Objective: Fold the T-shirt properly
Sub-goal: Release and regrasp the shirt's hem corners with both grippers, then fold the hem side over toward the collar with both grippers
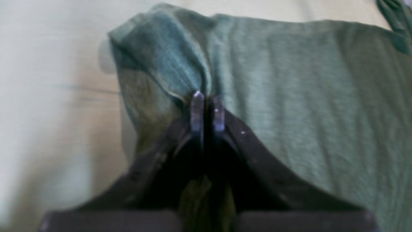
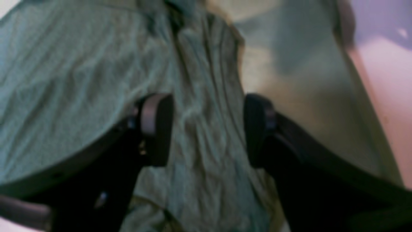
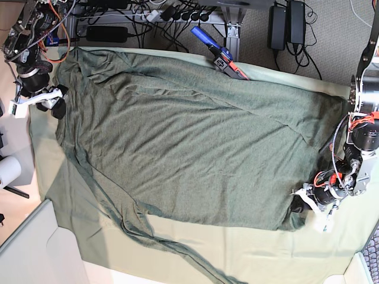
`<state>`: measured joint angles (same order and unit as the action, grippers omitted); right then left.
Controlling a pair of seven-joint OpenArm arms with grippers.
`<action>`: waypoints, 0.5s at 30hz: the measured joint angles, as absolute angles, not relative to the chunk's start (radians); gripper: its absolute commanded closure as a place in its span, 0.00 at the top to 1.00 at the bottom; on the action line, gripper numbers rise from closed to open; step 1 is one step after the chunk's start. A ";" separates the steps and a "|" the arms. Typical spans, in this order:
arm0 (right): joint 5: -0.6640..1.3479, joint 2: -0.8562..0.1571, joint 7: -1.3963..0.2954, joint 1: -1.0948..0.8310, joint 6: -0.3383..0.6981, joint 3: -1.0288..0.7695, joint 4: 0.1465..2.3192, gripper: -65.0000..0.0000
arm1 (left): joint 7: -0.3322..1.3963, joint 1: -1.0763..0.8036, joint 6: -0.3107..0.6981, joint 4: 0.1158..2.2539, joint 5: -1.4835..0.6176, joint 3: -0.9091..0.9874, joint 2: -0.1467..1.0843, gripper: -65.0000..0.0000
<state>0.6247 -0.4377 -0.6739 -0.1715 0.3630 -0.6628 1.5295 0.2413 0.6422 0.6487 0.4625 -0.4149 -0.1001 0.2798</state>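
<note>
1. Nearest the left wrist camera, the left gripper (image 1: 208, 111) has its fingertips pressed together, pinching a bunched fold at a corner of the T-shirt (image 1: 289, 96).
2. The T-shirt (image 3: 189, 136) lies spread over the pale table cloth (image 3: 278, 248), wrinkled, one edge trailing.
3. It looks light, thin and floppy; a hemmed corner or edge seems the best place to grip.
4. The right gripper (image 2: 207, 129) has its fingers spread wide, straddling a ridge of fabric without clamping it.

Bare table cloth (image 3: 260, 251) lies open below the T-shirt (image 3: 195, 142) (a blue tool (image 3: 216, 52) crowds its far edge).
</note>
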 measured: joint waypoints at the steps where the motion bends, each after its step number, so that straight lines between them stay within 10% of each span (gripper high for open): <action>1: 0.622 -0.438 -0.673 -0.162 0.363 -0.664 1.530 0.53 | 0.252 0.642 0.664 0.468 -0.422 -0.100 0.281 0.00; 15: 0.585 -0.438 -0.623 0.030 0.365 -0.667 1.510 0.53 | 0.398 0.640 0.671 0.546 -0.548 -0.101 0.365 0.00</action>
